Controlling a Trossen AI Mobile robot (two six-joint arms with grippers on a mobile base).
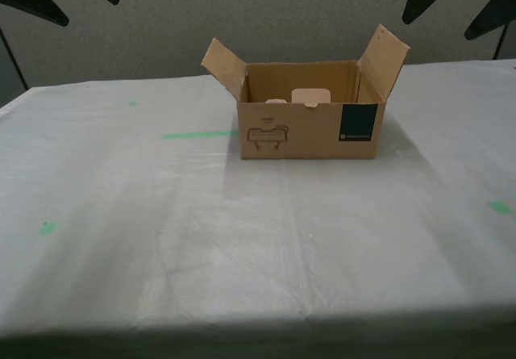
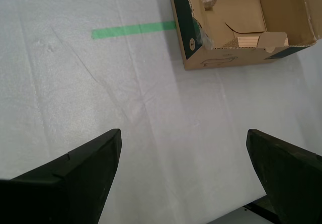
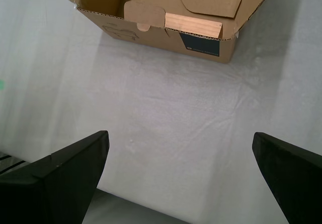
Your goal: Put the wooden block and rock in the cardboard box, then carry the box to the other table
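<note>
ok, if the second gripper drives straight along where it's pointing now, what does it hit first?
Most likely the white cloth of the table: my second gripper is open and angled down at bare cloth. The cardboard box lies further on; depth is unclear.

A lab-like test space: cloth-covered table (image 1: 242, 254) with green tape marks (image 1: 196, 135), grey partition wall (image 1: 266, 20)
</note>
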